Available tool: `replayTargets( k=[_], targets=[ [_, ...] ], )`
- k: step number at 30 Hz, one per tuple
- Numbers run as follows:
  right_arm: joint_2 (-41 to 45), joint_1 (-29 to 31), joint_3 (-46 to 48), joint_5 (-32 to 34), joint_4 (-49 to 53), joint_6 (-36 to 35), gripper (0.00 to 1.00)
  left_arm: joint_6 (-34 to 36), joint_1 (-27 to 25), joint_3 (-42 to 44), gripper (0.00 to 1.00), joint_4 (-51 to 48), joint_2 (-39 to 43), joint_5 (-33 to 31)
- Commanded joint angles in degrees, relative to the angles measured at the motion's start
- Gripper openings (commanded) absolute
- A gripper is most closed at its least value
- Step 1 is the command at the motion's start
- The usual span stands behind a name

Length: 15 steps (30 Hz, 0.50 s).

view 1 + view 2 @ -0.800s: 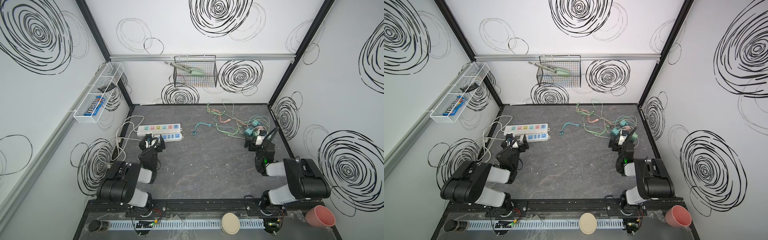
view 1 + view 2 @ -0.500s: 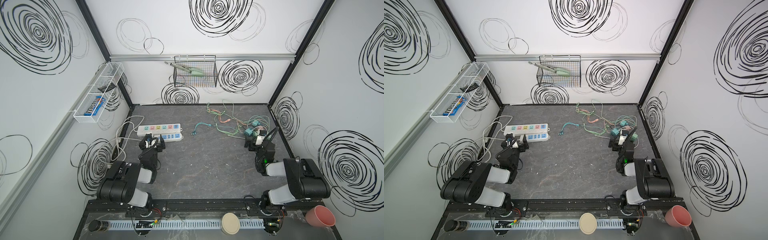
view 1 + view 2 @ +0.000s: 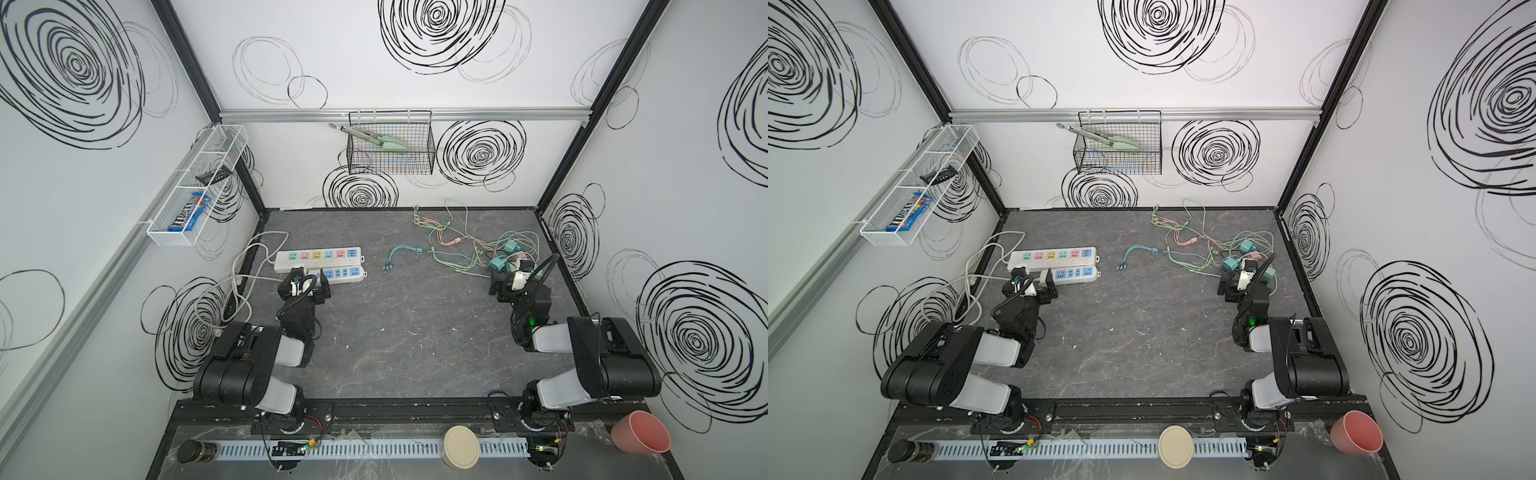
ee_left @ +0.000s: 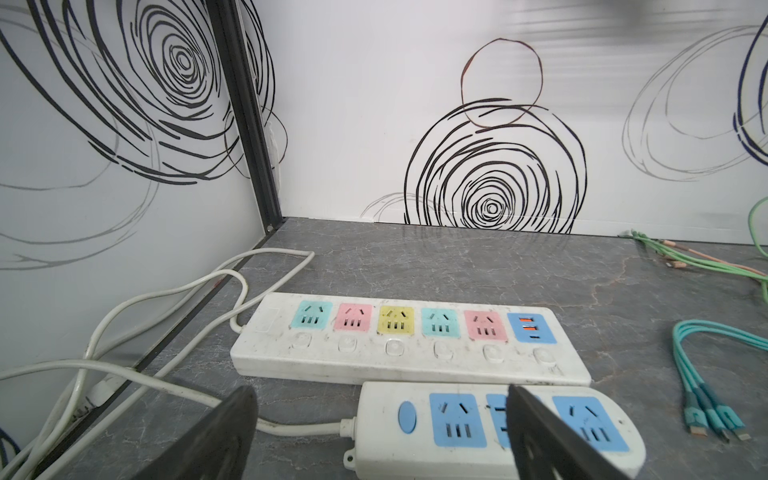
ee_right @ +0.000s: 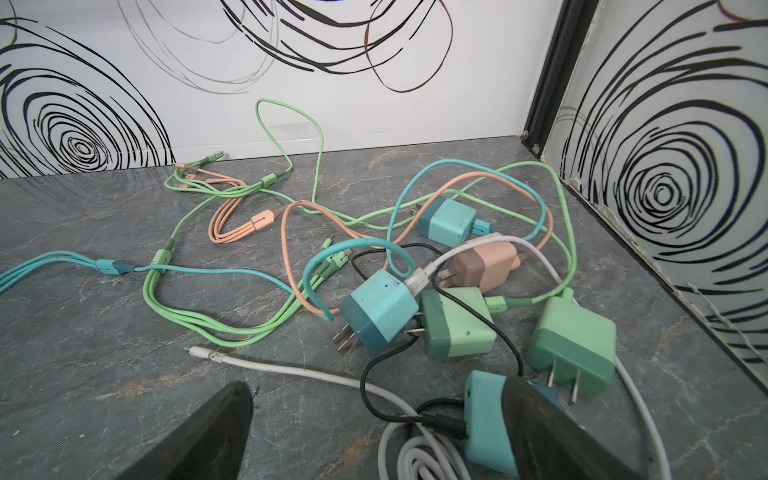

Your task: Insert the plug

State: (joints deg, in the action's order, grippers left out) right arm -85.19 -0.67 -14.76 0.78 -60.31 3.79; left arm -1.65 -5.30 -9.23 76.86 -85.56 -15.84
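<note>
Both claws are open, holding nothing. The right claw (image 5: 376,388) hovers by the tangled pastel charger plugs (image 5: 380,316) at the table's (image 3: 395,332) right edge. The left claw (image 4: 380,395) hovers at the white blue-socket power strip (image 4: 457,419) by the left edge, probably to steady it.

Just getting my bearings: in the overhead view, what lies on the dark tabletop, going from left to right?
White cords → long power strip → loose turquoise cable → tangle of green and orange cables → pile of chargers.
</note>
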Motion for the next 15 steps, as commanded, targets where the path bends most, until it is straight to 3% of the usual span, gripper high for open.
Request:
replayTargets(
  k=[1,12,15],
  targets=[
    [0.39,-0.24,-1.14,-0.49,-0.77,-0.33,0.97,-0.13,0.73,-0.6,0.96,3.83,-0.23,1.63],
    [0.68,-0.17,-0.93,-0.9,-1.02,-0.52,0.97,0.1,0.69,-0.28,0.96,4.24,-0.13,1.65],
    [3.08,-0.12,-4.88,-5.17,7.04,-3.51,0.97,2.12,-1.08,-0.45,0.96,3.37,1.02,1.0]
  ],
)
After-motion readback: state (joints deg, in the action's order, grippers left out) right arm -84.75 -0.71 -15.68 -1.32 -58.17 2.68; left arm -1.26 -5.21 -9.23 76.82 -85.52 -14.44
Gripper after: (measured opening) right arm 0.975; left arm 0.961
